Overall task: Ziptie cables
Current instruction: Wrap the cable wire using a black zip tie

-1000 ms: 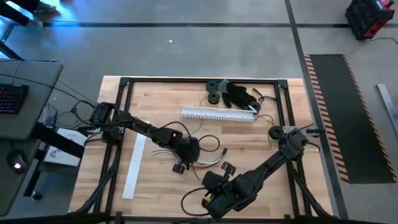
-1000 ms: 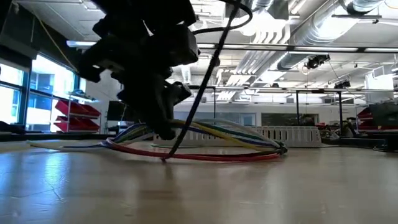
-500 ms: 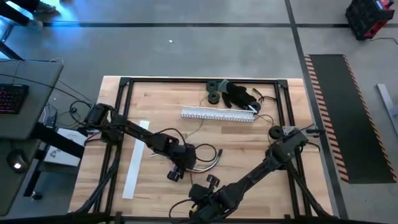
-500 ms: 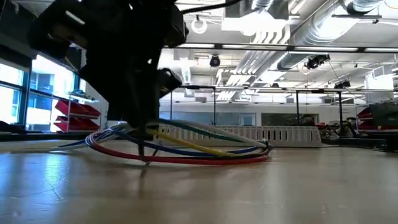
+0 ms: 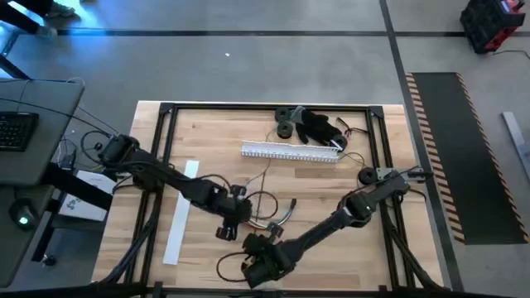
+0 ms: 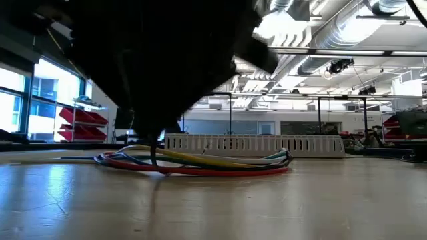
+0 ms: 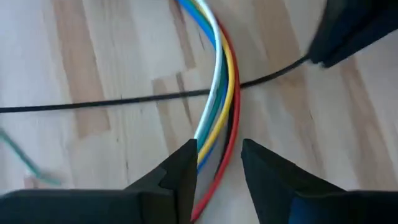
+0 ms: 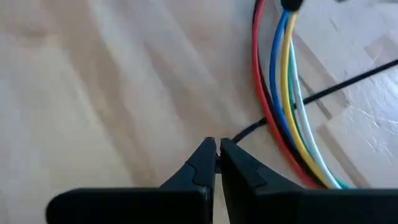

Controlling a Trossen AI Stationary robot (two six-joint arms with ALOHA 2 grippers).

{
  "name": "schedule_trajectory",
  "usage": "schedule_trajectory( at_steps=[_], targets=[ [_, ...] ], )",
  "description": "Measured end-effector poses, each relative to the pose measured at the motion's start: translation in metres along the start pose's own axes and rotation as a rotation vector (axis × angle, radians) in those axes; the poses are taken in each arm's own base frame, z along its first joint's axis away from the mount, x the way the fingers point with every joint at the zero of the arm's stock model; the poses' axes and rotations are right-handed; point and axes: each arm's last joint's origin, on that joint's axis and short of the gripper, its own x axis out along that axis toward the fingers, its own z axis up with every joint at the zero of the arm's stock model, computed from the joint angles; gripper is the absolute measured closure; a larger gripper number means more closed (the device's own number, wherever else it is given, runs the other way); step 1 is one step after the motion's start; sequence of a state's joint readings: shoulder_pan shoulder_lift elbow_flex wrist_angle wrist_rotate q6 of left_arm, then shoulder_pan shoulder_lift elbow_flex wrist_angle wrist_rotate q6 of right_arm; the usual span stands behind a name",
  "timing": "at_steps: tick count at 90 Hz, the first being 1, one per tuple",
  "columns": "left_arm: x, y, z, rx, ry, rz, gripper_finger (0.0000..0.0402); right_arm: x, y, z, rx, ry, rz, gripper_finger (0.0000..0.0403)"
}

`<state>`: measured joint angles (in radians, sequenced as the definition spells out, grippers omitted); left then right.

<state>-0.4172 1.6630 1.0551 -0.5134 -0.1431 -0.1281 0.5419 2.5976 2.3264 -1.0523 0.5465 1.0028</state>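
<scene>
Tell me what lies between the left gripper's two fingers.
The cables run between the left gripper fingers, above bare wood; the left wrist view shows it.

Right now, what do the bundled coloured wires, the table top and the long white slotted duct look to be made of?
Coloured wires: smooth, slightly glossy plastic-looking insulation in red, yellow, blue, white.
Table top: pale wood planks, visible grain and joints, matte to satin.
White slotted duct: probably moulded plastic, judging by its even white and regular slots; too far off to be sure.

White slotted duct (image 5: 291,152) lies upper centre of table (image 5: 199,132). Black round parts (image 5: 286,121) and dark clutter sit just above it. White strip (image 5: 180,213) lies at left. Keyboard (image 5: 16,131) at far left edge. Red-black box (image 5: 493,23) on floor, top right.
</scene>
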Motion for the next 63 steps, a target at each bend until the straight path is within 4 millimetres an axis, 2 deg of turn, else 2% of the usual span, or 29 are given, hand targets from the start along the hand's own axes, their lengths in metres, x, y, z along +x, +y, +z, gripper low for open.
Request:
schedule_trajectory(
  at_steps=[14,24,32,48,63],
  targets=[
    [0.012,-0.033,-0.028,0.026,-0.014,0.032,0.0313,0.000,-0.004,0.006,-0.088,0.001,-0.006,0.0403],
    [0.025,-0.054,-0.051,0.005,-0.141,0.009,0.0317,-0.006,-0.006,0.011,-0.184,0.030,0.028,0.0403],
    [0.030,-0.068,-0.065,-0.044,-0.318,0.025,0.0318,-0.012,-0.010,0.019,-0.240,0.077,0.088,0.0403],
    [0.030,-0.076,-0.084,-0.132,-0.606,0.080,0.0319,-0.020,-0.020,0.036,-0.297,0.136,0.182,0.0403],
    [0.041,-0.077,-0.087,-0.086,-0.639,0.136,0.0319,-0.030,-0.026,0.047,-0.294,0.155,0.235,0.0403]
  ],
)
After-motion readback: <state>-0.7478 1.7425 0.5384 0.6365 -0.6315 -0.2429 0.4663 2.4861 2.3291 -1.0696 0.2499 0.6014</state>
